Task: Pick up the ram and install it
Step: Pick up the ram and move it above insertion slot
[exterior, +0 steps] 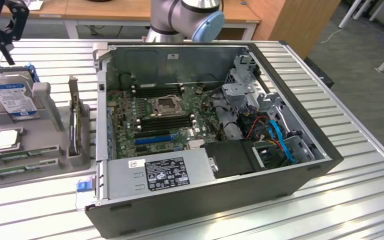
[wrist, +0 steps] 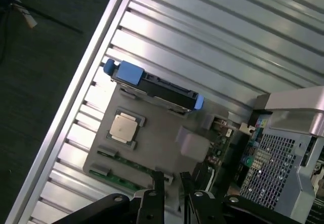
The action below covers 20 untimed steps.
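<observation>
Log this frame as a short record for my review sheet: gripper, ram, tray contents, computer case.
gripper: slightly open, empty, not touching the ram
ram: lying in the grey tray, not yet picked up
other tray items: hard drive, processor
computer case: lying open, motherboard exposed
support: slatted metal table

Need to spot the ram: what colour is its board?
Green; the ram shows best in the wrist view.

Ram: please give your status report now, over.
Empty claw open above tray; ram lying in its tray slot, untouched; nothing between them.
</observation>
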Each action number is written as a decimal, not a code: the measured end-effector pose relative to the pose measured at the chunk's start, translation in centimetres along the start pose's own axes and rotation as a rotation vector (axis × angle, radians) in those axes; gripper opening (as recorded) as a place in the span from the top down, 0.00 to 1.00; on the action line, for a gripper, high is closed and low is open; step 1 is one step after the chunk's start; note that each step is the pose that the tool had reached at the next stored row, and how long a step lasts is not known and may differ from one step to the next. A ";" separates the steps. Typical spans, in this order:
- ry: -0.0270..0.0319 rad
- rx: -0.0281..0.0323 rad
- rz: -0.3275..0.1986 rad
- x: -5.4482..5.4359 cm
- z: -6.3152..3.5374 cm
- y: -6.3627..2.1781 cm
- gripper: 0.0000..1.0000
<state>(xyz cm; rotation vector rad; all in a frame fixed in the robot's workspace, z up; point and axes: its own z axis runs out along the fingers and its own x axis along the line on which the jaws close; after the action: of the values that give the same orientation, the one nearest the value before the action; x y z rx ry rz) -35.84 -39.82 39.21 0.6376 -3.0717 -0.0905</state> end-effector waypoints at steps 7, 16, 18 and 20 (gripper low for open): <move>0.0107 -0.0028 -0.096 0.0 -0.01 0.00 0.74; 0.0209 -0.0044 -0.244 0.0 0.00 0.00 0.74; 0.0230 -0.0047 -0.279 0.0 0.00 0.00 0.74; 0.0253 -0.0051 -0.316 0.0 0.00 0.00 0.74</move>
<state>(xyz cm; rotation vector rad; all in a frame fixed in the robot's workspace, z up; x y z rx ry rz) -35.84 -39.82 39.21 1.1076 -2.9174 -0.0894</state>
